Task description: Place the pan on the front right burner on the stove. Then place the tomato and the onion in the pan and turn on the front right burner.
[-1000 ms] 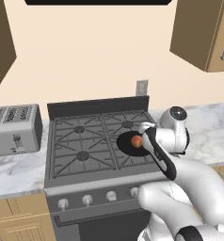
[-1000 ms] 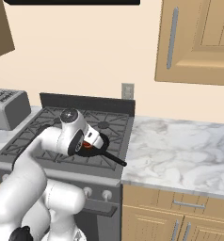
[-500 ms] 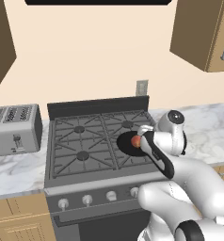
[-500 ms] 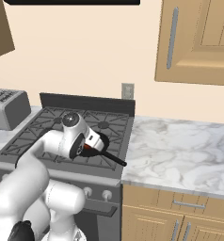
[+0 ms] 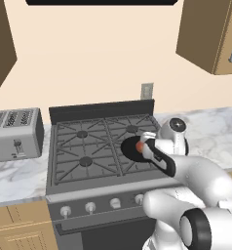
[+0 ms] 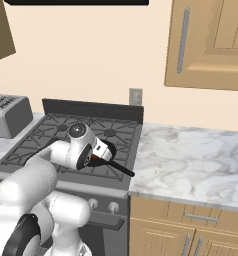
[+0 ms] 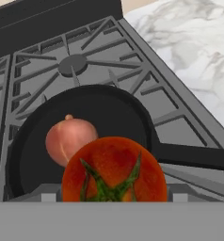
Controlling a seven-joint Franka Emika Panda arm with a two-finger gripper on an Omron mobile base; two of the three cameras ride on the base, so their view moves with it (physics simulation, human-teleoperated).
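- The pan (image 7: 85, 136) sits on the front right burner of the stove (image 5: 84, 146), and its handle (image 7: 194, 157) points to 3 o'clock in the hand view.
- The onion (image 7: 69, 139) lies in the pan, just left of its centre.
- You see the tomato (image 7: 115, 169) very near the camera, low over the pan, and the gripper (image 5: 148, 146) seems to pinch it with the jaws spread wide around it. The fingers show on either side of the tomato, but this is only a judgement.
- If you release it now, the tomato can drop on the onion, roll and push it against the rim. The cause would be that the two balls stand just beside each other.
- If you lower more, the fingers can press on the pan and shift it off the burner.
- The burner cap is hidden under the pan.
- The knobs (image 5: 91, 207) are partly covered by the arm, so you cannot tell which knob is for this burner.
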